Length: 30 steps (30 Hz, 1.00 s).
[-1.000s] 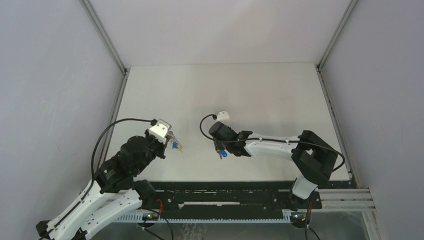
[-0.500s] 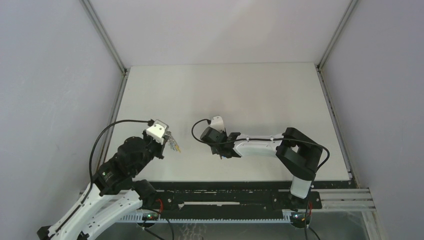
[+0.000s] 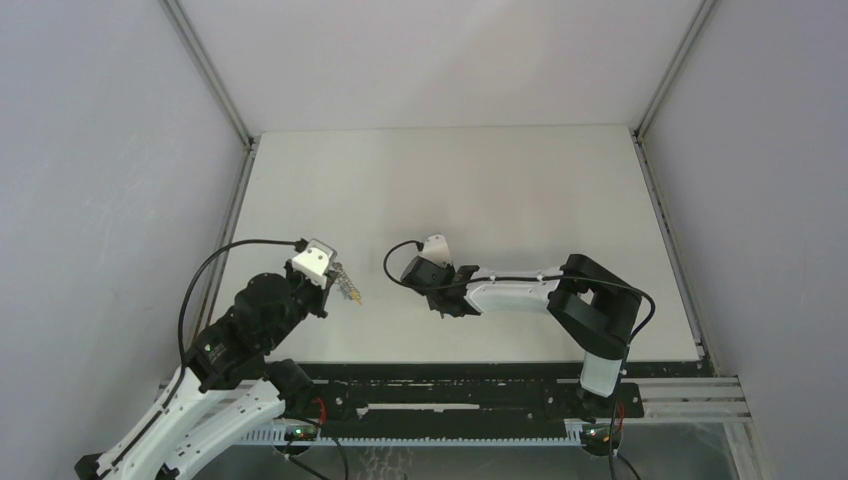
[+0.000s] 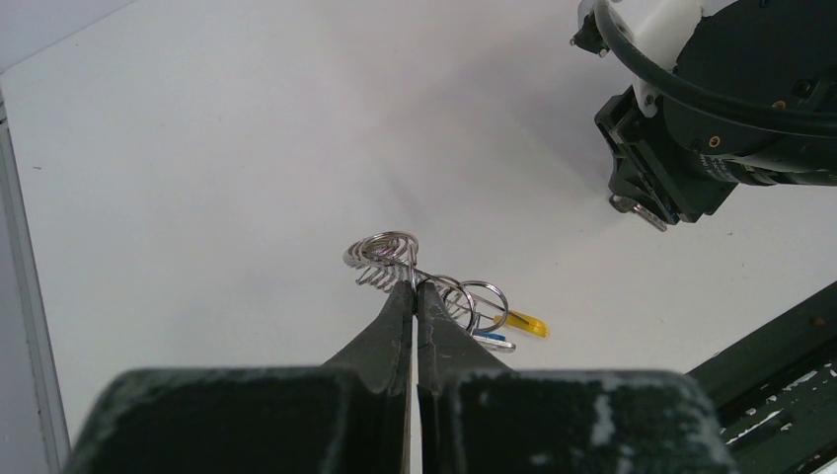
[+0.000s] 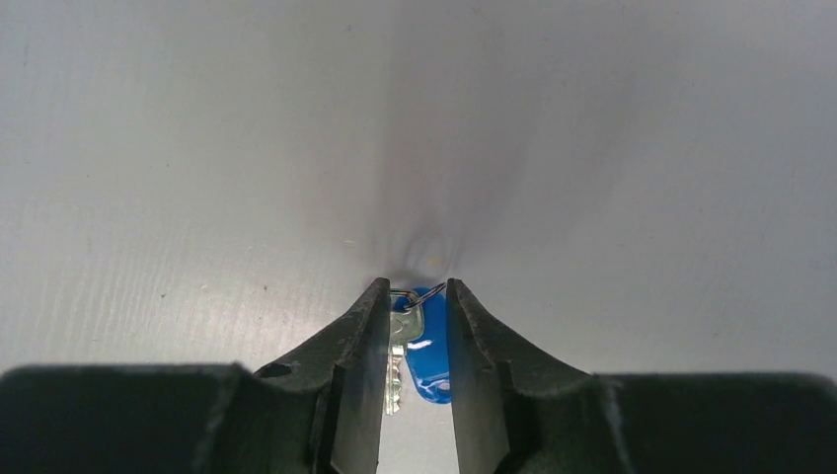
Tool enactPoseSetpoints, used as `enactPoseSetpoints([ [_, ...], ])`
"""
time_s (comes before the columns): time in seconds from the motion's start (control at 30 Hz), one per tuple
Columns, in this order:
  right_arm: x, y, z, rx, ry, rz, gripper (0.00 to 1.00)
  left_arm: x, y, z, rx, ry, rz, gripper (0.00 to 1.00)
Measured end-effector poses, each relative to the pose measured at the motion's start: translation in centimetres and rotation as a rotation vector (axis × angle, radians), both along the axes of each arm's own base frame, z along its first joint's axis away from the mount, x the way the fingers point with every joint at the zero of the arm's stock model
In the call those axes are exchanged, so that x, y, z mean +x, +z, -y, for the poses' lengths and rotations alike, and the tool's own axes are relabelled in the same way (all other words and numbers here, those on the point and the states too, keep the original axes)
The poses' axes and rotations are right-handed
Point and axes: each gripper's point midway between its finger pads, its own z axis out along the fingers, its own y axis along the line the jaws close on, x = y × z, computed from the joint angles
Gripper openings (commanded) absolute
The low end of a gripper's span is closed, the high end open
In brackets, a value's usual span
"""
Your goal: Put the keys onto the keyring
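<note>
My left gripper (image 4: 415,286) is shut on the keyring (image 4: 385,259), a silvery jagged loop with small rings and a yellow-orange section (image 4: 526,323); a blue-headed key (image 4: 491,339) hangs on it. In the top view this gripper (image 3: 340,278) holds the keyring (image 3: 348,286) above the table's near left. My right gripper (image 5: 415,291) is closing around the keys: a small ring is between its tips, with a blue head (image 5: 429,355) and a silver blade (image 5: 398,346) between the fingers. It hovers close over the table (image 5: 197,148). In the left wrist view, the right gripper (image 4: 642,207) is to the right of the keyring, apart from it.
The white table (image 3: 500,190) is walled on the left, back and right by grey panels (image 3: 100,150). A black rail (image 3: 450,385) with the arm bases runs along the near edge. The right arm's black cable (image 3: 395,262) loops beside its wrist.
My right gripper has moved down, closer to the table, and the blue key under it no longer shows from above. The left gripper shifted slightly, still holding the keyring.
</note>
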Motion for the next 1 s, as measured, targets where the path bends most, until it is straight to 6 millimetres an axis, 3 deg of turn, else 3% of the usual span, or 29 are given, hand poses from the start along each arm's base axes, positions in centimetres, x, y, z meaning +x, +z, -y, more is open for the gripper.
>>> enactPoseSetpoints([
  [0.6, 0.0, -0.5, -0.3, -0.014, 0.066, -0.018, 0.07, 0.1, -0.1, -0.1, 0.004, 0.002, -0.002, 0.0],
  [0.73, 0.1, -0.4, -0.8, -0.012, 0.142, -0.026, 0.0, 0.1, -0.1, -0.2, 0.004, 0.004, -0.002, 0.0],
  [1.0, -0.4, 0.5, -0.8, 0.029, 0.401, -0.045, 0.0, 0.2, -0.1, -0.2, 0.004, 0.002, -0.003, 0.0],
])
